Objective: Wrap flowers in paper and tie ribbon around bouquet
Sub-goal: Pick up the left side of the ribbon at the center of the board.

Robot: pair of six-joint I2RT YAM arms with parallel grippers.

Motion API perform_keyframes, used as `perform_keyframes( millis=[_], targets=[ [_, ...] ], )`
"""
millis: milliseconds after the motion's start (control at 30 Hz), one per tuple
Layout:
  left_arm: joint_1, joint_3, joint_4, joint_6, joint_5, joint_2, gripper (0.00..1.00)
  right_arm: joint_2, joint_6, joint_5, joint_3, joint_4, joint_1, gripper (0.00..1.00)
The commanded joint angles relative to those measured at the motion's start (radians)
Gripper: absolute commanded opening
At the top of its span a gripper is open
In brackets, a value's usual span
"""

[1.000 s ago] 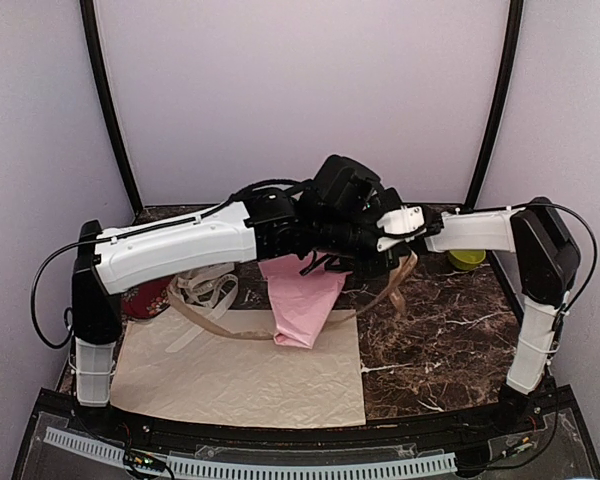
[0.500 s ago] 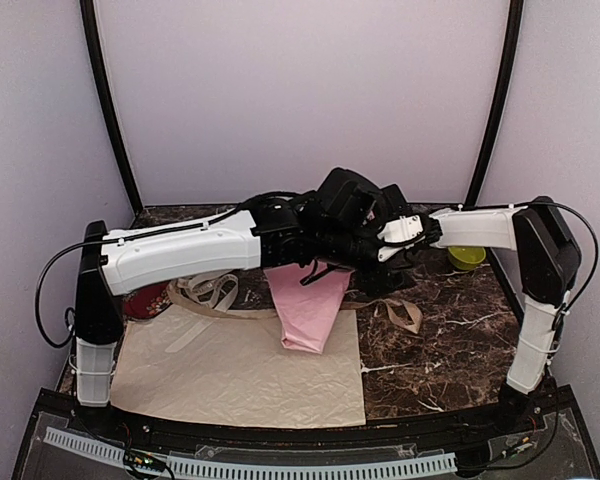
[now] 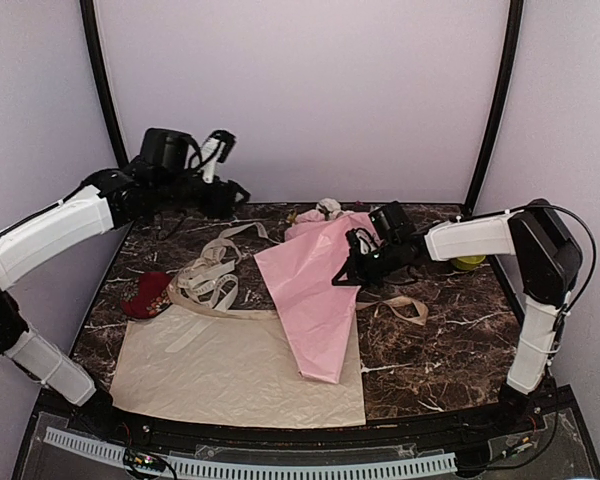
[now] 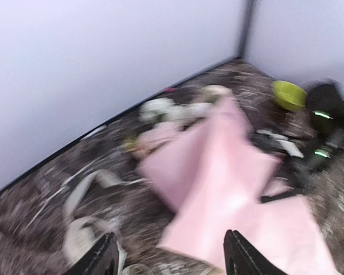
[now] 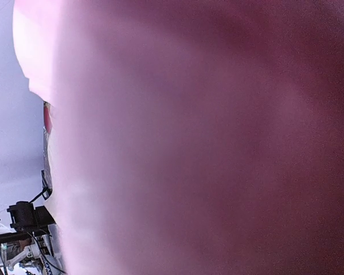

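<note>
Right gripper (image 3: pixel 348 272) closed at bouquet (image 3: pixel 315 300) right edge, possibly pinching paper. Left gripper (image 4: pixel 169 260) spread, empty, raised well left.

There are no words, numbers, labels or signs to read in any of the views. The left wrist view is blurry.
</note>
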Motion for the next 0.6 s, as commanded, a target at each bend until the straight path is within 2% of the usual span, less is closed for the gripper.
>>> perform_keyframes(
  millis=[0, 67, 133, 200, 333, 500, 567],
  targets=[
    [0.303, -0.243, -0.018, -0.305, -0.074, -0.085, 0.64, -0.059, 0.02, -0.018, -0.036, 0.072, 0.018, 0.0],
    [0.405, -0.31, -0.011, -0.314, -0.049, -0.066, 0.61, -0.059, 0.027, -0.023, -0.071, 0.09, 0.018, 0.0],
    [0.464, -0.327, -0.02, -0.297, -0.015, -0.019, 0.48, -0.055, 0.025, -0.024, -0.072, 0.089, 0.02, 0.0],
    [0.476, -0.32, -0.013, -0.245, 0.019, 0.025, 0.38, -0.05, 0.022, -0.026, -0.072, 0.087, 0.02, 0.0],
    [0.483, -0.256, -0.028, -0.12, 0.087, 0.127, 0.3, -0.043, 0.019, -0.03, -0.074, 0.088, 0.023, 0.0],
    [0.508, -0.171, -0.119, -0.055, -0.028, 0.267, 0.25, -0.043, 0.016, -0.042, -0.077, 0.091, 0.022, 0.0],
    [0.51, -0.144, -0.147, -0.042, -0.023, 0.314, 0.23, -0.042, 0.005, -0.043, -0.072, 0.079, 0.021, 0.0]
  ],
)
